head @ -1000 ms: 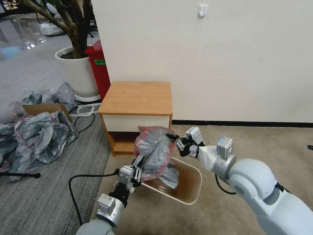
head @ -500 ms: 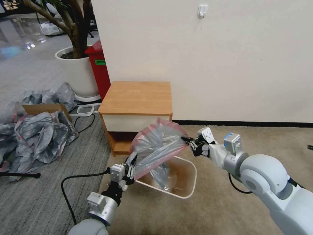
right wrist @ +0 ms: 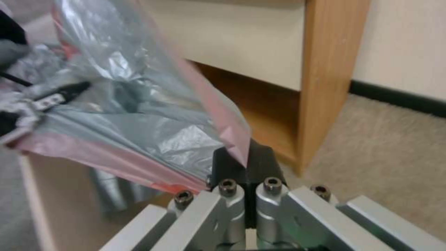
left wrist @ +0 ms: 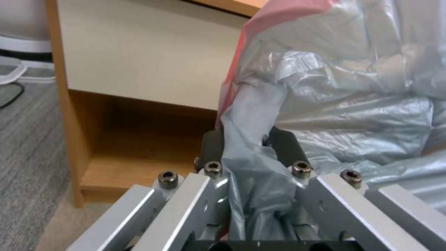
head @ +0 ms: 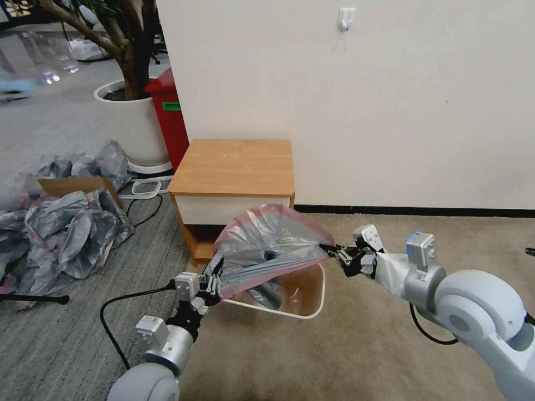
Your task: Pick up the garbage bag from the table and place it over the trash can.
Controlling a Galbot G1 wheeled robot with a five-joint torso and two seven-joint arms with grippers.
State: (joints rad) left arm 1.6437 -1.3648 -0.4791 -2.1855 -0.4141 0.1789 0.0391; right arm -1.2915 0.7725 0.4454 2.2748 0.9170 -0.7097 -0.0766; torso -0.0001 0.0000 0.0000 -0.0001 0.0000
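The silver-grey garbage bag (head: 267, 248) with its pink rim hangs stretched wide between my two grippers, above the cream trash can (head: 312, 303) on the carpet in front of the wooden table (head: 234, 167). My left gripper (head: 213, 282) is shut on the bag's left edge, its black fingers (left wrist: 211, 146) pinching bunched plastic (left wrist: 251, 164). My right gripper (head: 337, 253) is shut on the bag's right corner, where the pink rim (right wrist: 232, 139) enters the closed pads. The bag's lower part droops into the can. The table top is bare.
A heap of grey bags around a cardboard box (head: 67, 223) lies on the floor at left. Behind it stand a white plant pot (head: 131, 122) and a tall red bin (head: 170, 122). A black cable (head: 117, 312) trails beside my left arm. The wall runs behind the table.
Both grippers have pulled apart, left going left and right going right, and the bag has spread from a crumpled bunch into a wide stretched sheet over the can. The can now sits further back.
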